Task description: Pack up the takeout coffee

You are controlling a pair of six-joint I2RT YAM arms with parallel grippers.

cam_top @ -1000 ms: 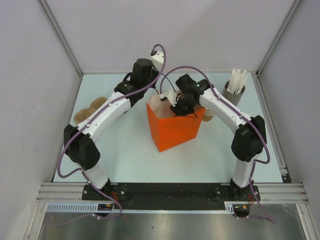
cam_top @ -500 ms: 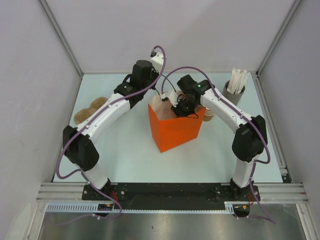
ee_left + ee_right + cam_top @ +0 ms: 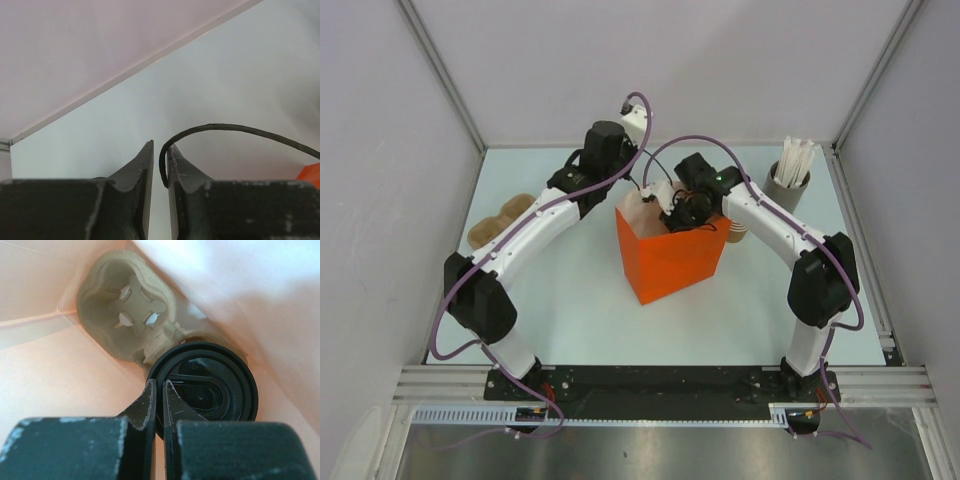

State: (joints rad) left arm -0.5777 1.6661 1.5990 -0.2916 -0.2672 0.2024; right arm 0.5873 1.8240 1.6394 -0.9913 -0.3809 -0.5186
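Pale blue bench inside grey walls, orange bag at centre. Only the right wrist view shows the bag's inside: black lid low in the bag, touching a pulp cup tray; cup itself hidden. Right hand pinches the lid's rim. Left wrist view: left hand nearly pressed together on a thin black cord. Top view adds stacked cups and a grey tub of white sticks right of the bag, brown trays left.
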